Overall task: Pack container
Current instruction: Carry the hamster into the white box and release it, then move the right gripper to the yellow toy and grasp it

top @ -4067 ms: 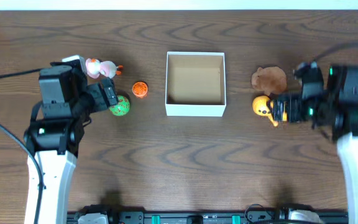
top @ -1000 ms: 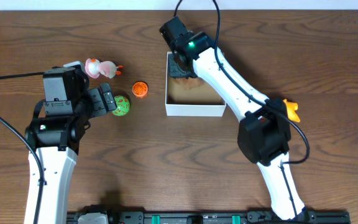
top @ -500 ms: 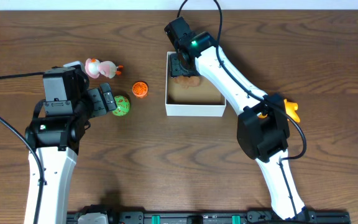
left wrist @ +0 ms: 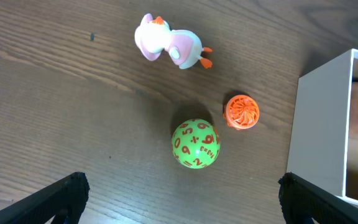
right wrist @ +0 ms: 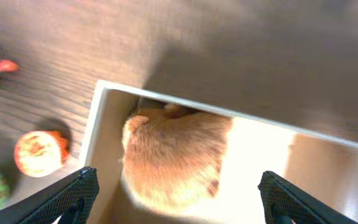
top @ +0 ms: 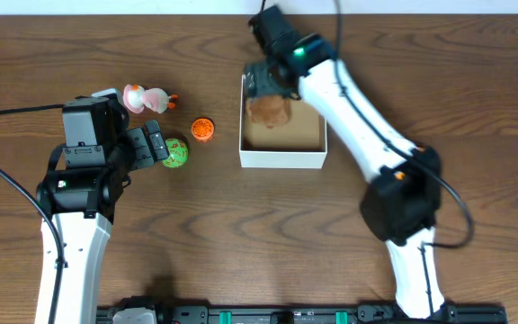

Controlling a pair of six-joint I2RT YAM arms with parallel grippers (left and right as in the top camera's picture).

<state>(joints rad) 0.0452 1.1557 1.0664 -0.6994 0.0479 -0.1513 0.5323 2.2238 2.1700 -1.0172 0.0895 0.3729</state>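
Note:
The container (top: 281, 158) is a square white-walled box with a tan inside, at the table's middle. A brown plush toy (top: 270, 110) lies in its far left corner, also in the right wrist view (right wrist: 176, 158). My right gripper (top: 263, 79) (right wrist: 179, 208) is open and empty, above the plush at the box's far edge. My left gripper (top: 156, 144) (left wrist: 185, 208) is open and empty, just left of a green numbered ball (top: 174, 153) (left wrist: 196, 144). An orange ball (top: 203, 130) (left wrist: 242, 111) and a pink duck (top: 145, 97) (left wrist: 166, 48) lie left of the box.
The box's left wall (left wrist: 319, 118) (right wrist: 98, 124) stands close to the right of the orange ball (right wrist: 39, 152). My right arm reaches across the table's right half from the front edge to the box.
The right arm carried the brown plush from the table's right side into the box. In the last second it let the plush go and rose towards the far edge. The left arm stayed still.

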